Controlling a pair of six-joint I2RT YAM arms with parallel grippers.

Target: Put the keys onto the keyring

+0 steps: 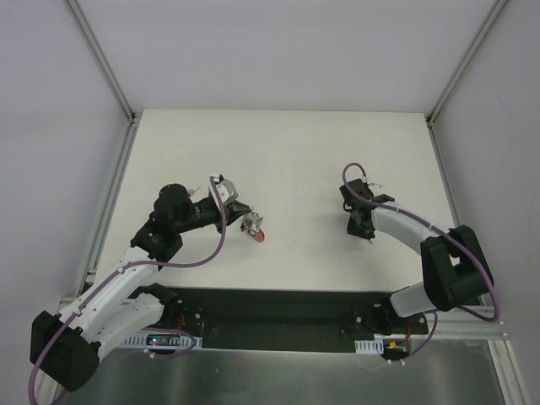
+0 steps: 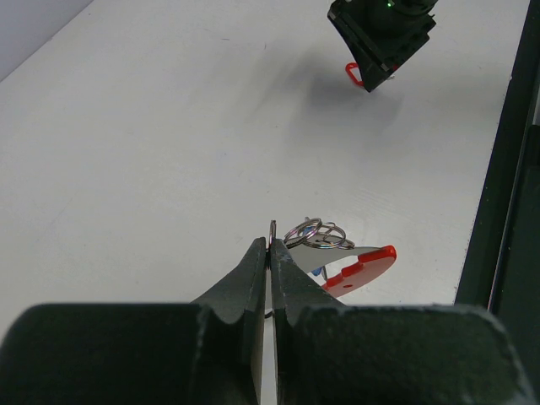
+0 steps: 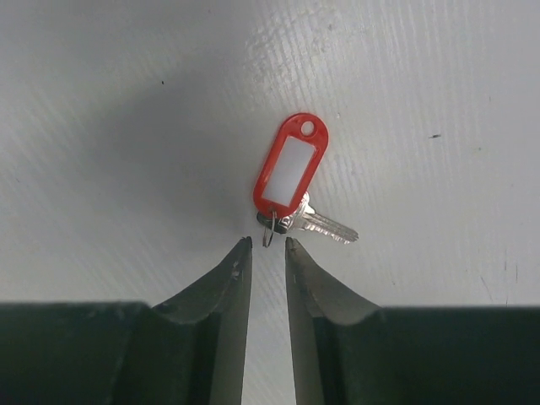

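So on the white worktop [image 1: 287, 152] both arms are busy, and I'd call this the pick-up-a-key step. The tagged key isn't threaded on yet.

The left claw [image 2: 271, 246] is clamped shut on the keyring [image 2: 316, 234], pinching a thin edge of metal. The loops and the red clip [image 2: 363, 266] stick out at about 3 to 4 o'clock of its tips.

The right claw [image 3: 267, 246] hangs over the red-tagged key [image 3: 327, 226] with its jaws only narrowly apart, gripping nothing. That key lies flat on the worktop at roughly 12 to 1 o'clock of the tips, very near, with its red tag [image 3: 289, 166] pointing away. Its small ring [image 3: 268, 234] sits right at 12 o'clock, in line with the gap.

Next move, my guess: ease down, close on that ring or the key head, lift, then carry it toward 9 o'clock in the overhead view to meet the left claw. The fiddly bit is probably that thin ring slipping out.
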